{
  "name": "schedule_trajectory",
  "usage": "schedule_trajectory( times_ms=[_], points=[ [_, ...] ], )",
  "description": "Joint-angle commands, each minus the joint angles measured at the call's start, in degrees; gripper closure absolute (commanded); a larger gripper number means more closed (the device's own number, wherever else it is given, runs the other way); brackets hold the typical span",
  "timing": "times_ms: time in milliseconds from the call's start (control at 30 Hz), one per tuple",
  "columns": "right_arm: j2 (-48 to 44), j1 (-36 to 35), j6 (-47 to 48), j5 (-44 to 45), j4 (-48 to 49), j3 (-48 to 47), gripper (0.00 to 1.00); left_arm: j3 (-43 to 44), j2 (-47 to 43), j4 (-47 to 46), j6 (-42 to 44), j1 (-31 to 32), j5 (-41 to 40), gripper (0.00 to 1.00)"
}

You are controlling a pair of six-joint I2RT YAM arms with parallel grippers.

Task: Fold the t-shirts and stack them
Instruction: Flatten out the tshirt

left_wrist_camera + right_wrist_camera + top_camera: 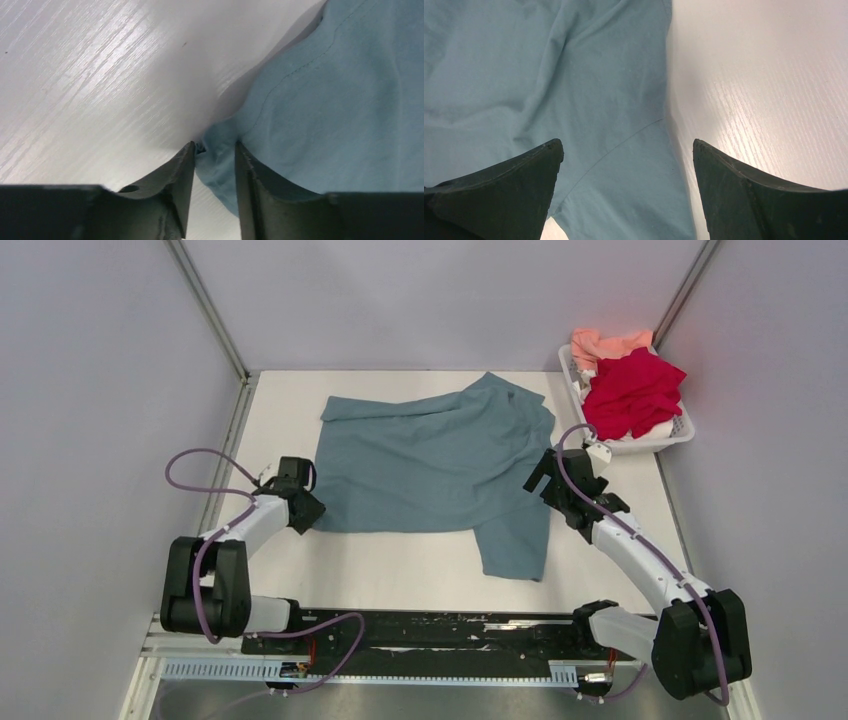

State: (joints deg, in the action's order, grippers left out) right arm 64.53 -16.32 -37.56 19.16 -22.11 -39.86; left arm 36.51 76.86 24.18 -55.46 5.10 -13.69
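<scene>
Top external view: the blue t-shirt lies spread out on the white table, in the middle of the frame. One sleeve is at the upper right, and a long flap reaches toward the lower right.
Red t-shirt: bunched up in the white basket at the upper right of the frame.
Pink t-shirt: in the same basket, just behind the red one, at the top end.
Left tool: down low at the lower left corner of the blue t-shirt.
Left wrist view: the two dark fingers stand partway closed. A bunched bit of the shirt's edge sits between them, and one fingertip touches the cloth. I cannot tell if the cloth is squeezed tight. Bare table fills the upper left and blue cloth the right.
Right tool: at the right edge of the blue t-shirt, right of the middle of the top view. Its fingers are wide apart and hold nothing.
Right wrist view: blue cloth fills the left side and bare table the right. The shirt's edge runs down between the two fingers, and a thin seam line crosses the cloth.
</scene>
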Motion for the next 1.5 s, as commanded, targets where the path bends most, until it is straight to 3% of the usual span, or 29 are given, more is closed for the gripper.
schedule_trajectory(
  times_ms=[0,33,100,333,567,733,900,1100,1133,1200,1267,1467],
  points=[
    [-0.08,0.00,0.69,0.08,0.32,-2.42,0.00,-0.91,3.88,-2.97,-1.91,-0.24,2.28,0.61],
    [-0.12,-0.01,0.81,-0.03,0.17,-2.42,0.00,-0.89,3.89,-3.25,-1.57,-0.21,2.36,0.80],
    [-0.42,0.04,1.07,-0.16,-0.39,-2.31,0.00,-0.83,3.90,-3.85,-1.07,-0.20,2.74,0.99],
    [-2.55,-0.02,0.12,-3.64,-7.77,-1.12,0.02,-3.13,-0.67,-7.55,2.42,-0.17,3.02,1.00],
    [-2.79,-1.19,-0.06,-13.45,-21.42,0.05,0.06,-5.62,-9.78,-7.25,4.97,-0.19,2.77,1.00],
    [-3.15,-3.09,-4.20,-15.40,-25.45,4.96,0.14,-7.71,-14.74,-9.33,6.20,-0.12,5.45,1.00],
    [-2.29,-4.71,-6.00,-18.18,-21.06,8.76,0.31,-7.98,-16.86,-8.07,5.44,-0.16,3.57,1.00],
    [-0.17,-6.30,-6.12,-20.95,-20.35,9.57,0.61,-10.35,-17.97,-11.73,5.39,-0.15,7.72,1.00],
    [-0.01,-6.54,-6.12,-21.06,-19.99,9.70,0.66,-10.69,-18.15,-12.74,5.29,-0.17,8.16,1.00],
    [-0.01,-6.77,-5.41,-20.94,-19.20,9.73,0.86,-11.40,-19.01,-13.57,4.94,-0.18,8.23,1.00],
    [-0.38,-6.79,-4.84,-19.37,-19.04,8.78,0.96,-11.78,-19.97,-14.32,5.10,-0.10,8.07,1.00],
    [-3.58,-6.71,-2.91,-11.12,-15.87,-1.03,1.00,-9.24,-24.13,-16.57,7.12,-0.16,12.09,1.00]
  ],
)
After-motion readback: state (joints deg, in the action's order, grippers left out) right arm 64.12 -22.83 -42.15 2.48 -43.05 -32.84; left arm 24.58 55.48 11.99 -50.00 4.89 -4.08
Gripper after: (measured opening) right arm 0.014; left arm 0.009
